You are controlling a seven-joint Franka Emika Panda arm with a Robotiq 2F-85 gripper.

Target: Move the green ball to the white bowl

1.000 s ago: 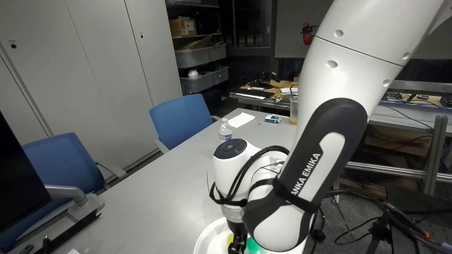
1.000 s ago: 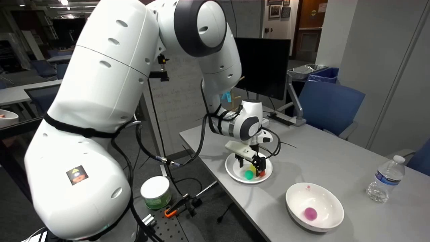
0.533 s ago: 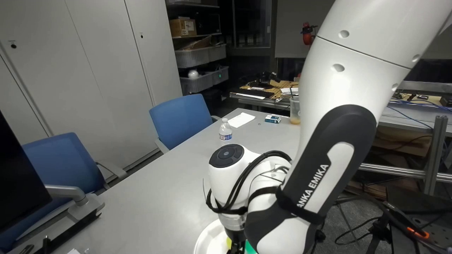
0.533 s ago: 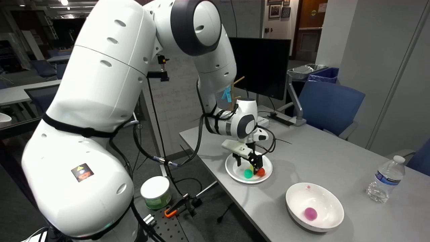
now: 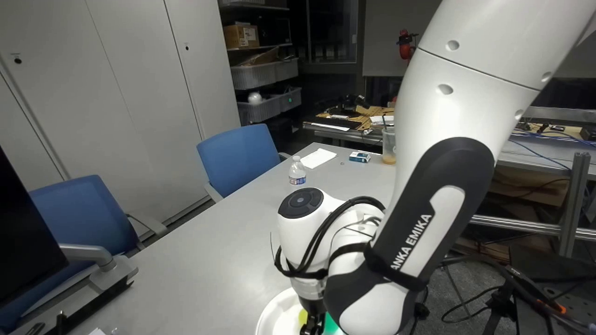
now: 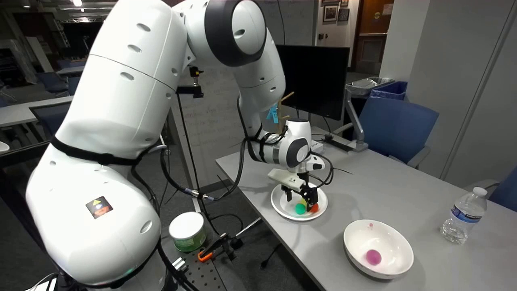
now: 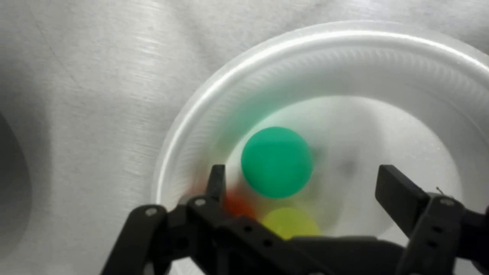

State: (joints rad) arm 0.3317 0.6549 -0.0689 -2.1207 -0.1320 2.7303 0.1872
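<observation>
The bright green ball (image 6: pixel 300 208) lies on the flat white plate (image 6: pixel 278 206), beside a red-orange ball (image 6: pixel 314 207) and a yellow ball (image 6: pixel 303 201). In the wrist view the green ball (image 7: pixel 277 162) shows between my open fingers, closer to the left one and touching neither visibly. My gripper (image 7: pixel 301 168) points down over the plate, and its fingers partly cover the red-orange ball (image 7: pixel 237 204) and yellow ball (image 7: pixel 292 223). The white bowl (image 6: pixel 391 242) stands apart on the table with a pink ball (image 6: pixel 373 257) inside; it does not show in the wrist view.
A water bottle (image 6: pixel 464 216) stands beyond the bowl. A monitor (image 6: pixel 315 81) and its stand are at the table's far end. The table edge runs close to the plate. A small box (image 5: pixel 359 157) and a plastic cup (image 5: pixel 389 146) are further along the table.
The gripper shifted slightly over the plate and then a little back. The balls on the plate moved very slightly. The fingers stay open; the bowl has not moved.
</observation>
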